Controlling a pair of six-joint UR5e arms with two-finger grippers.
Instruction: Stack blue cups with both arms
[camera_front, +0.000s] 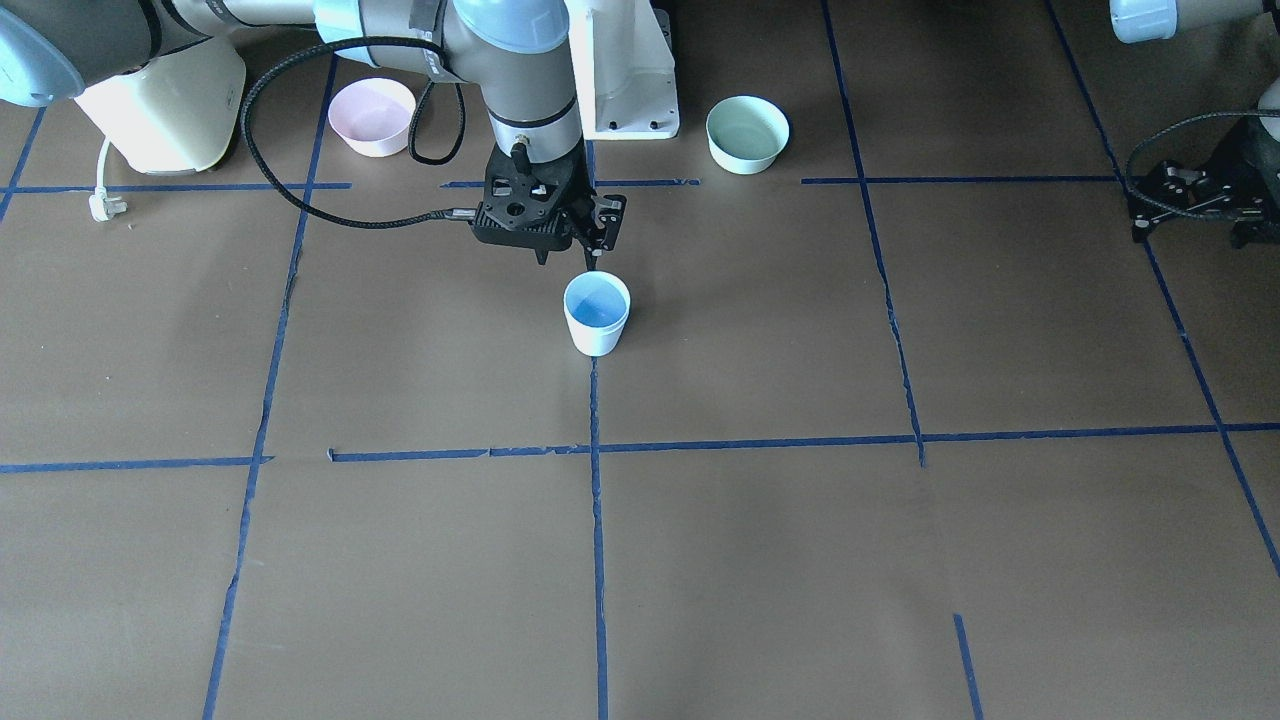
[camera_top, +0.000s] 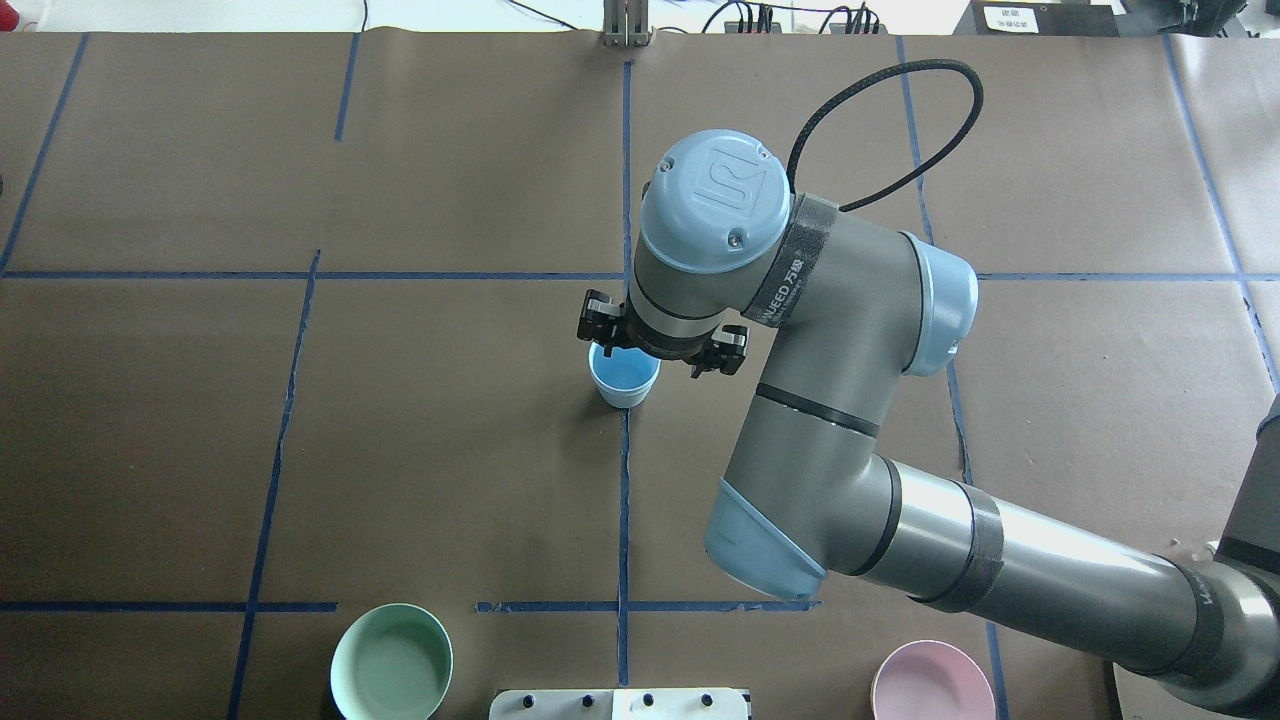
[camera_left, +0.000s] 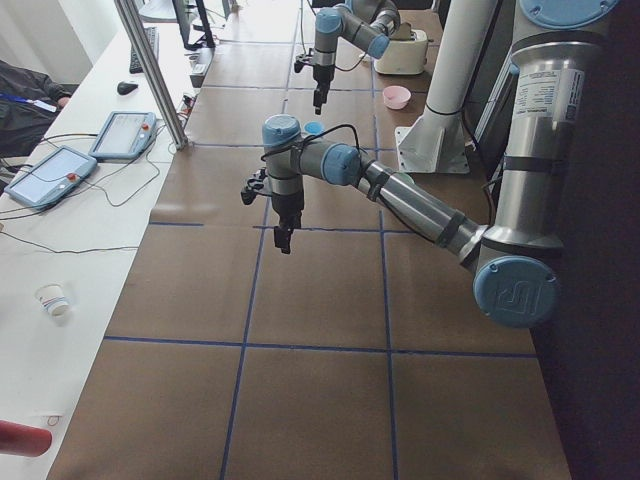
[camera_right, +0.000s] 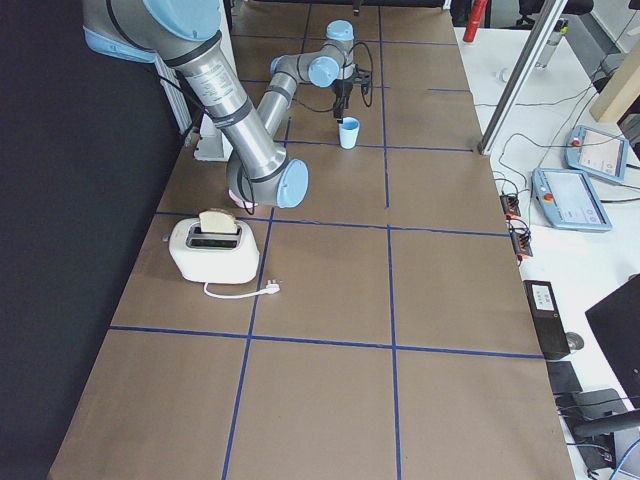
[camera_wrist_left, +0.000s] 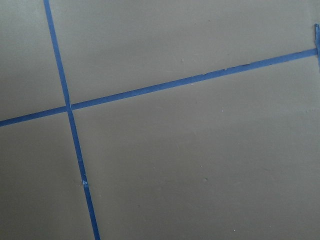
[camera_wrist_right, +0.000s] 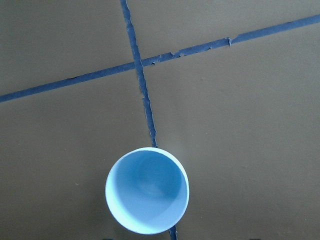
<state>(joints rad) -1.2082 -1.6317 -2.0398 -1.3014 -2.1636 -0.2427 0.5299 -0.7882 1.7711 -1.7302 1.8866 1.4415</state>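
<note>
Although two are named in the task, only one blue cup (camera_front: 597, 312) can be made out, and whether a second is nested inside it cannot be told. It is set upright near the middle of the counter (camera_front: 760, 560), on a line of blue tape (camera_front: 598, 540), and its bright blue inside is shown in the right wrist view. Just above it the right claw (camera_front: 568, 258) is held pointing down, its jaws released, nothing gripped between them and the rim untouched. Seen from overhead, the mint-green bowl (camera_top: 391, 662) is placed at about 7 o'clock of the cup and the pink bowl (camera_top: 930, 685) between 4 and 5 o'clock, both well apart from it. The left claw (camera_left: 283, 238) is held over bare counter far off to the side, at roughly 3 o'clock of the cup in the front-facing view; it is fully open. A toaster (camera_right: 212, 250) with a slice of bread in it is stood at 9 o'clock of the pink bowl in that same front-facing view.
</note>
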